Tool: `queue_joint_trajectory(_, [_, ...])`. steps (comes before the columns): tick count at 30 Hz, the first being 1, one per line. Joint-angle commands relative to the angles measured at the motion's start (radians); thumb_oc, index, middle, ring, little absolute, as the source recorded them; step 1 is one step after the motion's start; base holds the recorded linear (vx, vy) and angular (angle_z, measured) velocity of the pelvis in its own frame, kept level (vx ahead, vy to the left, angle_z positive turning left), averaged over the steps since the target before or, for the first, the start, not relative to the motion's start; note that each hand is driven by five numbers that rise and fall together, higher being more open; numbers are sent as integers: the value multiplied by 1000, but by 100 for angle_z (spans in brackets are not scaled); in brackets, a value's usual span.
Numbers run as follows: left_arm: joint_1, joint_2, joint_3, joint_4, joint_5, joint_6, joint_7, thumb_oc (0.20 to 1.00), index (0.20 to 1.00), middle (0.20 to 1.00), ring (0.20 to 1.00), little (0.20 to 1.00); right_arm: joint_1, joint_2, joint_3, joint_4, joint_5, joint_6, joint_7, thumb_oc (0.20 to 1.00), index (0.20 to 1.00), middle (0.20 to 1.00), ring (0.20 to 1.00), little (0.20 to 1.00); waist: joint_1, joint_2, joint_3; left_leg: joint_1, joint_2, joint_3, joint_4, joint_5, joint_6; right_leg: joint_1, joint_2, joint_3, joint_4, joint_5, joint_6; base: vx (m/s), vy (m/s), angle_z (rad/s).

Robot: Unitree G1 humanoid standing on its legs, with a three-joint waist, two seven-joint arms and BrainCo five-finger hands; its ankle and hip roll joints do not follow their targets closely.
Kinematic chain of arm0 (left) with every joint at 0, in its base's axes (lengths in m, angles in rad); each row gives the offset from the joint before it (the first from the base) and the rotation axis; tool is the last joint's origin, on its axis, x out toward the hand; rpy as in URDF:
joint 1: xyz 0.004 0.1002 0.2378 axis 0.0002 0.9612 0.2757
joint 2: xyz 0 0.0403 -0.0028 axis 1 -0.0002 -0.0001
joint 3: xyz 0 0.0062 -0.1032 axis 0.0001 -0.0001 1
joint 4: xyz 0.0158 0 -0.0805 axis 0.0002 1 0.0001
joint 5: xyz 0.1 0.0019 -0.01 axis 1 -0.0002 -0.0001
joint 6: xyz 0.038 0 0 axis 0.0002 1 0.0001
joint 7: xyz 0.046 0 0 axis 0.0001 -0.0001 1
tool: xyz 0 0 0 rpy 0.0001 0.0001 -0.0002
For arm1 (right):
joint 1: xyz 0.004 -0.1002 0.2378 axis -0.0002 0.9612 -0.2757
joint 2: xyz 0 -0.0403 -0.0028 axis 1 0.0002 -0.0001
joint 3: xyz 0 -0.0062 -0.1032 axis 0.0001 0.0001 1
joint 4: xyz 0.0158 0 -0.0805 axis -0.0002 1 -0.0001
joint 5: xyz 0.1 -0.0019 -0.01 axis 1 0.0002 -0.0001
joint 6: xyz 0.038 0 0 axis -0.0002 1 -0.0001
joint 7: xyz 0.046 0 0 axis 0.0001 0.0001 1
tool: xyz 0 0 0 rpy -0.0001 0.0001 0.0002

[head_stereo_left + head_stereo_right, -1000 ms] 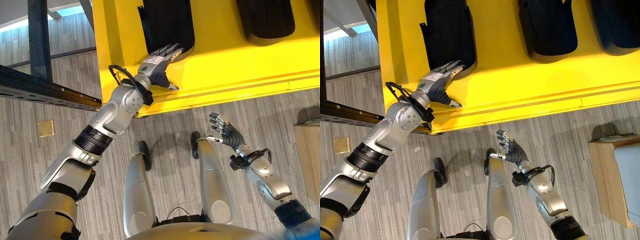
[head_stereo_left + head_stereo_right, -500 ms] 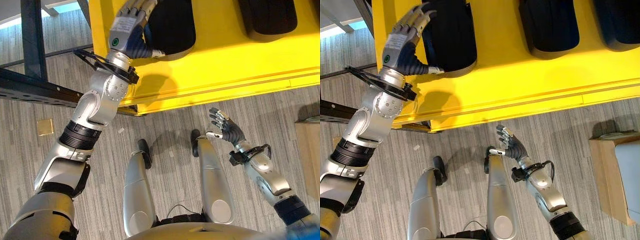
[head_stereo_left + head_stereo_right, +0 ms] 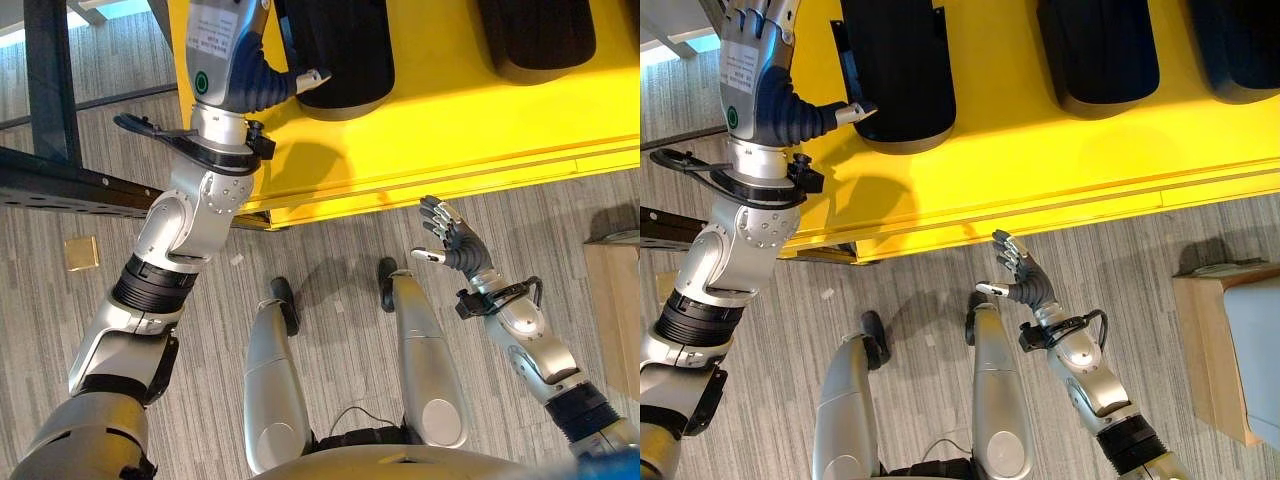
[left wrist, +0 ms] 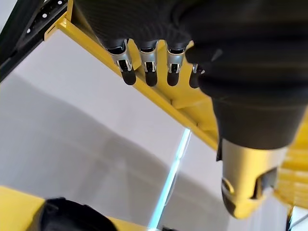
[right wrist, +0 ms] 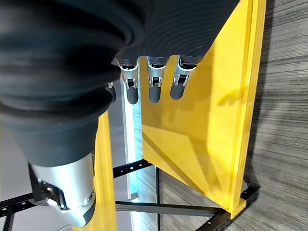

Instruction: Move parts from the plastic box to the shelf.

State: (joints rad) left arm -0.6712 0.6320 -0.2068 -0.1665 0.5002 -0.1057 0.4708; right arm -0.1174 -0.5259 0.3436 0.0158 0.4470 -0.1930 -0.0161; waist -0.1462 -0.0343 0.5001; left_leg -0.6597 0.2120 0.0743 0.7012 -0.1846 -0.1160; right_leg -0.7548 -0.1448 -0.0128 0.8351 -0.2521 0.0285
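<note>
Left hand [image 3: 760, 75] raised over the left end of the yellow shelf [image 3: 450, 130], fingers straight and running off the top of the head views, thumb [image 3: 305, 80] stuck out sideways with its tip at the edge of the nearest black part [image 3: 335, 50]. Nothing held; in the left wrist view, fingers [image 4: 147, 65] relaxed in a row with only shelf framing past them.

Right hand [image 3: 455, 245] low and in front of the shelf's near edge, above the grey plank floor [image 3: 330, 260], palm turned inward, fingers spread and loosely bent, empty. In the right wrist view, fingers [image 5: 154, 79] likewise loose, with a yellow shelf panel [image 5: 202, 120] beyond.

Three black parts lying on the shelf in a row: the left one by the thumb, a second [image 3: 1098, 50] in the middle, a third [image 3: 1240, 45] at the right edge. Wooden box [image 3: 1225, 350] on the floor at far right, contents not discernible. Dark metal rack beam [image 3: 70, 185] to the left of the shelf.
</note>
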Motion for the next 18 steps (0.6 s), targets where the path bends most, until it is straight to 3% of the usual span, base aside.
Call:
queue_joint_trajectory(1, [97,-46,8,-80,-408,-179,-34,1000,1000,1000,1000,1000,17,11,-3,-74,-18,-82,-30,1000,1000,1000,1000,1000,10,1,-52,40,26,-63,-47,13,0,71,-61,51,-70,65,59,-5,-5,-3])
queue_joint_trajectory(2, [204,-97,6,-90,-685,-233,-136,1000,1000,1000,1000,1000,25,24,-14,-90,-15,-83,-39,1000,1000,1000,1000,1000,15,0,-52,68,28,-61,-65,18,-2,96,-58,54,-84,71,58,0,0,0])
queue_joint_trajectory(4, [301,-136,-20,-96,-901,-245,-225,1000,1000,1000,1000,1000,25,29,-20,-103,-25,-86,-45,1000,1000,1000,1000,1000,20,-1,-52,95,30,-61,-75,22,-4,126,-60,51,-97,75,59,0,0,0])
queue_joint_trajectory(7, [379,-143,-17,-107,-978,-230,-270,1000,1000,1000,1000,1000,24,34,-29,-104,-38,-85,-53,1000,1000,1000,1000,1000,25,-3,-49,131,32,-65,-82,20,-2,162,-58,50,-106,76,59,7,-3,-2])
queue_joint_trajectory(11, [565,-165,-27,-9,-1174,-194,-414,1000,1000,1000,1000,1000,20,39,-57,-81,-35,-90,-48,1000,1000,1000,1000,1000,38,0,-60,250,40,-66,-139,27,4,281,-53,40,-166,84,67,59,4,-2])
queue_joint_trajectory(18, [721,-172,-21,77,-1235,-145,-519,1000,1000,1000,1000,1000,73,59,-87,-24,56,-71,17,1000,1000,1000,1000,1000,50,16,-117,404,35,-55,-285,74,14,451,-54,9,-311,114,91,81,35,3])
